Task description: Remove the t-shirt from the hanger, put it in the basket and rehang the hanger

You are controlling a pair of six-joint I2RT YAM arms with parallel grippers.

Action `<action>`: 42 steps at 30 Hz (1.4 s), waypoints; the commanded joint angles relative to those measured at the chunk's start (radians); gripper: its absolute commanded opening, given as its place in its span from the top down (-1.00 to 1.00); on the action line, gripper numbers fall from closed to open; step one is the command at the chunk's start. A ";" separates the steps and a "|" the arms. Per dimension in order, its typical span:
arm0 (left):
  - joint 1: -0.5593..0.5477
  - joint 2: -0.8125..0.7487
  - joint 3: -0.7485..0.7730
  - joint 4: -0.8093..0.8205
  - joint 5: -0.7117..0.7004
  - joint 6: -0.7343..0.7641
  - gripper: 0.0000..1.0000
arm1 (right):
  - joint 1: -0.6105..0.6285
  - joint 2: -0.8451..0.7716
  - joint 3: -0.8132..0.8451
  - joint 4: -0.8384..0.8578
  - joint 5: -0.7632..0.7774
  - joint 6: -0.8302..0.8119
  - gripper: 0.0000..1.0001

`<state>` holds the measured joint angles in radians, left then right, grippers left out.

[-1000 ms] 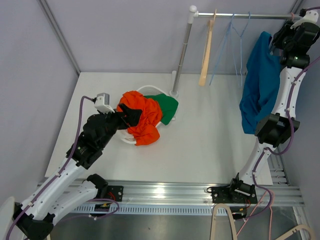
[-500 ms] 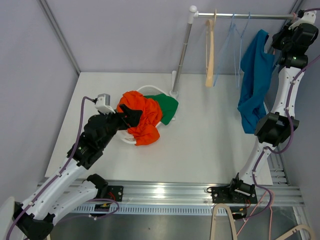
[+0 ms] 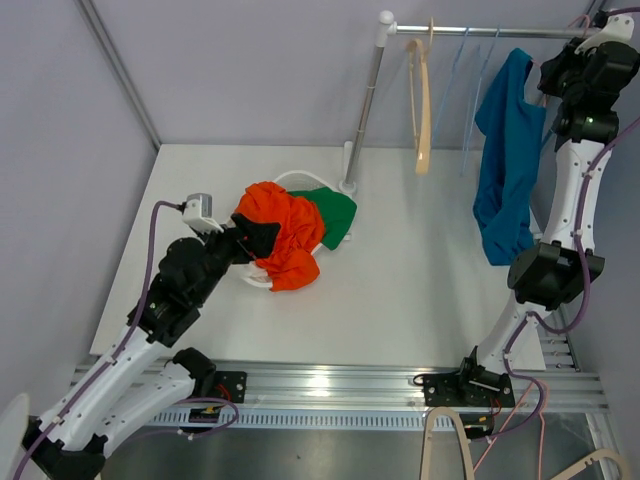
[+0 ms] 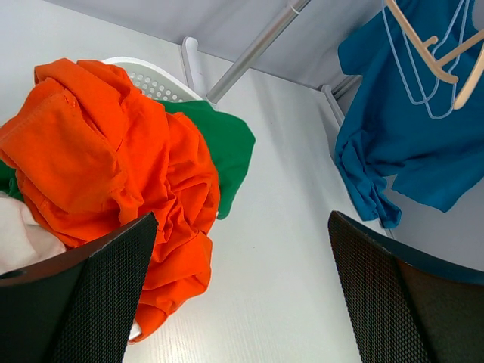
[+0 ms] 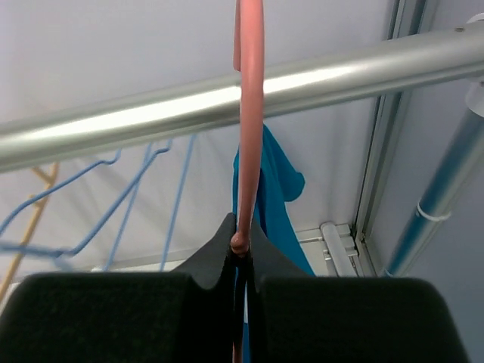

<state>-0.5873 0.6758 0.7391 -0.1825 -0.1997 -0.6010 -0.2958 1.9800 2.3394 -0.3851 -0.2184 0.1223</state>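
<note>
One blue t-shirt [image 3: 505,160] is the thing to get off, and it hangs at the far right end of the rail [image 3: 500,32], high over the desk [image 3: 420,290]. A second ago it was puffed out wide and hung close against the right arm. Now it has swung out to the left. It hangs long and thin, a little away from that arm.

The wooden hanger [image 3: 421,100] was tipped to the side before. Now it hangs straight down. So the pull along the rail looks like it has let go a bit, but the shirt is not off. I think the job is only at its start.

The right tool [image 5: 240,246] is squeezed tight on the pink hanger [image 5: 249,113], just under its hook. The hook goes up and over the rail. The blue shirt shows below and behind it.

The left tool [image 4: 242,295] has slid back a little from the basket [image 4: 147,74]. Its two fingers are spread wide with nothing between them.

Now the count:
- two arms
- one rail
- one blue t-shirt
- one pink hanger
- one wooden hanger
- blue wire hangers [image 5: 179,198], maybe two, but the thin wires cross and I can't be sure
- one white basket
- three kinds of cloth in or on it: an orange cloth [image 3: 285,235], a green cloth [image 3: 335,215] and a bit of white cloth [image 4: 19,234]
</note>
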 commanded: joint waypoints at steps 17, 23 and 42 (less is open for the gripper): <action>-0.071 -0.096 -0.043 0.210 0.316 0.139 -0.99 | 0.043 -0.434 -0.325 -0.147 0.264 0.195 1.00; -0.323 0.077 0.054 0.229 0.270 0.322 -0.99 | 0.110 -0.607 -0.436 -0.221 0.338 0.234 1.00; -0.715 0.714 0.436 0.526 0.267 0.563 -0.99 | 0.215 -0.771 -0.525 -0.371 0.263 0.303 1.00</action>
<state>-1.2736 1.3605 1.1011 0.2314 0.0784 -0.0917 -0.0967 1.2461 1.8259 -0.7845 0.0582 0.3939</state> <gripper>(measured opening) 0.994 0.038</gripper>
